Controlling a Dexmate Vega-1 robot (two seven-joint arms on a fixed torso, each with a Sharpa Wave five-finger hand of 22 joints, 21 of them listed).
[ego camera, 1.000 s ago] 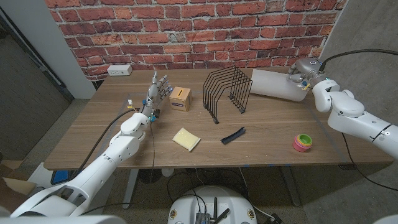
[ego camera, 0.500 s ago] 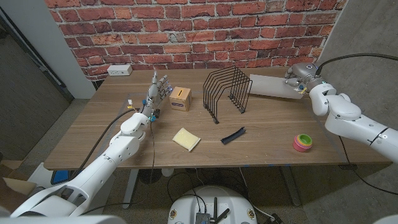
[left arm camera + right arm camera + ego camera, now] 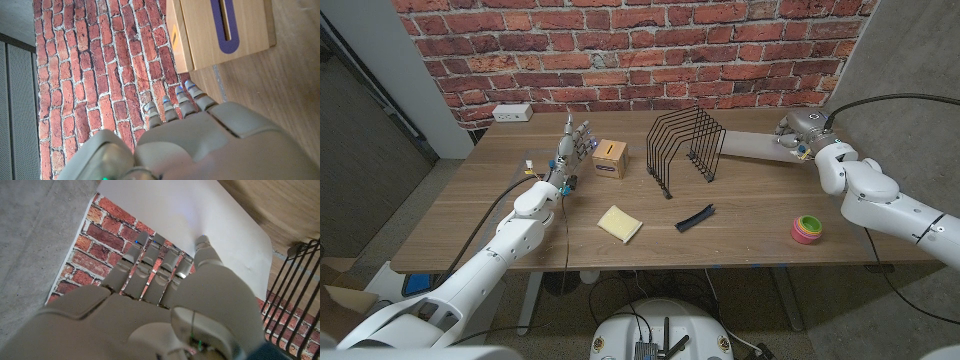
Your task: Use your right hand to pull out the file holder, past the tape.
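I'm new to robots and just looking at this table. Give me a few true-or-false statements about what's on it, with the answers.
1. The black wire file holder stands upright on the table. True.
2. The tape roll sits inside the file holder. False: it lies apart, near the table's front right.
3. The left hand holds the wooden box. False: it stands beside the box, holding nothing.
4. A yellow sponge lies nearer the front edge than the box. True.

- The right hand (image 3: 165, 305), grey and jointed, has its fingers (image 3: 150, 265) extended side by side.
- A white flat sheet (image 3: 200, 220) is held between the thumb and fingers.
- The black wire file holder (image 3: 295, 285) stands beside the sheet.
- A red brick wall (image 3: 95, 240) is behind the fingers.
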